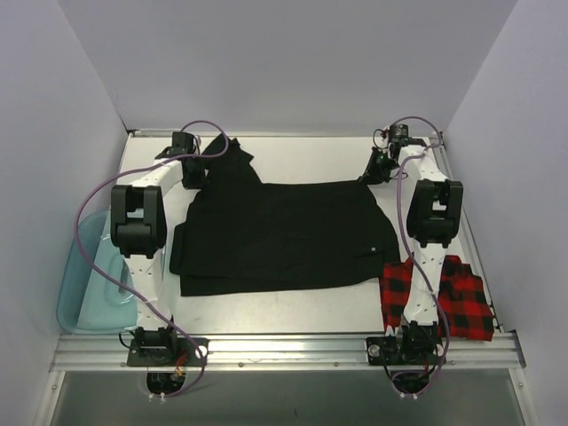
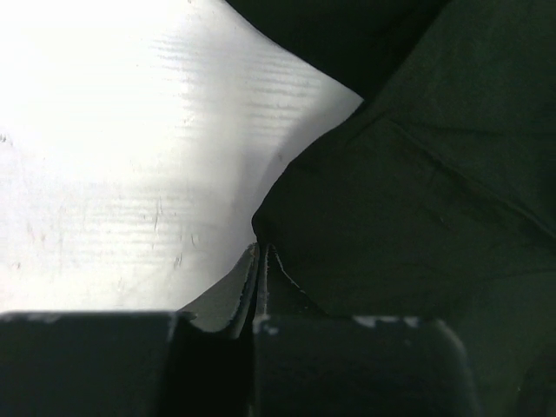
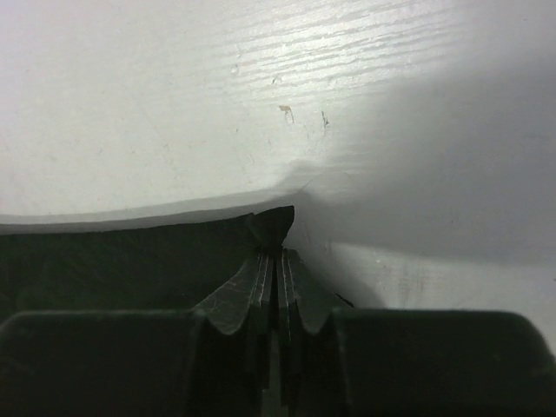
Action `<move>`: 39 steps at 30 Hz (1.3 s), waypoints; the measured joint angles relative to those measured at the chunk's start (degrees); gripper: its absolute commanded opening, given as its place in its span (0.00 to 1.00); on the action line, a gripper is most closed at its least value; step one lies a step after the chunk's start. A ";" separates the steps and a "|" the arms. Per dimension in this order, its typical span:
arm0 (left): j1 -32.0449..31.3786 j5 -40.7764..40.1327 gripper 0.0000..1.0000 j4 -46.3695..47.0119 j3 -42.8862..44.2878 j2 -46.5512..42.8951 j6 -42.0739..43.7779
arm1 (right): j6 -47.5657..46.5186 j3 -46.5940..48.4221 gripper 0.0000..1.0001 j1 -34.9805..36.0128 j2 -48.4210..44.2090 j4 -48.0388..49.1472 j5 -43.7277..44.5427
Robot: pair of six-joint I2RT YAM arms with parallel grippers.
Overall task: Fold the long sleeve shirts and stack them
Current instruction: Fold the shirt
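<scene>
The black shirt [image 1: 275,231] lies spread over the middle of the table. My left gripper [image 1: 191,169] is at its far left corner, shut on a fold of the black cloth [image 2: 391,217]. My right gripper [image 1: 377,169] is at its far right corner, shut on a pinch of the shirt's edge [image 3: 271,224]. A sleeve or flap runs up toward the left gripper. The red-and-black check shirt [image 1: 461,297] lies crumpled at the near right, partly behind the right arm.
A translucent teal-blue tub [image 1: 89,284] hangs at the table's near left edge. White walls close in the table at the left, back and right. A metal rail [image 1: 284,351] runs along the near edge with both arm bases on it.
</scene>
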 measured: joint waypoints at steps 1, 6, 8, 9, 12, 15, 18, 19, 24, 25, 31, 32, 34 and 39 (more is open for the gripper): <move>-0.02 0.13 0.00 -0.07 -0.44 -0.70 0.04 | -0.20 -0.59 0.00 -0.02 -0.83 -0.09 0.09; -0.02 0.52 0.00 -0.35 -4.33 -7.06 0.02 | -1.18 -5.51 0.00 -0.02 -6.91 0.04 0.48; -0.04 0.70 0.00 -0.24 -5.99 -10.27 0.02 | -1.66 -7.45 0.00 0.00 -9.46 0.02 0.57; -0.04 0.81 0.00 -0.24 -7.04 -12.24 0.02 | -1.81 -8.50 0.00 0.00 -10.60 0.22 0.70; -0.28 0.87 0.00 -0.13 -9.77 -17.11 0.00 | -2.14 -12.35 0.00 0.07 -14.14 0.70 1.42; -0.68 0.85 0.00 0.17 -12.98 -21.44 -0.07 | -2.29 -16.20 0.01 0.26 -16.81 0.92 2.27; -1.11 0.83 0.00 0.17 -17.03 -25.35 -0.42 | -2.27 -20.87 0.02 0.39 -19.23 2.01 3.15; -1.20 0.83 0.00 0.33 -18.64 -26.62 -0.55 | -2.25 -22.40 0.02 0.46 -19.89 2.43 3.39; -1.51 0.68 0.00 0.13 -27.08 -32.54 -1.42 | -2.16 -30.47 0.03 0.74 -23.45 4.61 4.48; -1.60 0.59 0.00 0.07 -28.61 -33.57 -1.64 | -2.14 -31.65 0.04 0.74 -24.09 4.94 4.68; -1.97 0.15 0.00 -0.20 -34.86 -37.68 -2.97 | -1.95 -37.31 0.10 1.99 -27.91 7.50 6.62; -1.97 0.11 0.00 -0.13 -36.06 -38.51 -3.48 | -1.81 -38.16 0.12 2.23 -28.55 7.89 6.91; -1.97 0.07 0.00 -0.22 -37.94 -39.82 -4.17 | -1.29 -40.54 0.24 2.43 -29.99 8.90 7.54; -2.25 0.17 0.00 -0.31 -42.34 -42.51 -5.46 | 0.37 -46.07 0.49 2.69 -33.92 9.42 9.03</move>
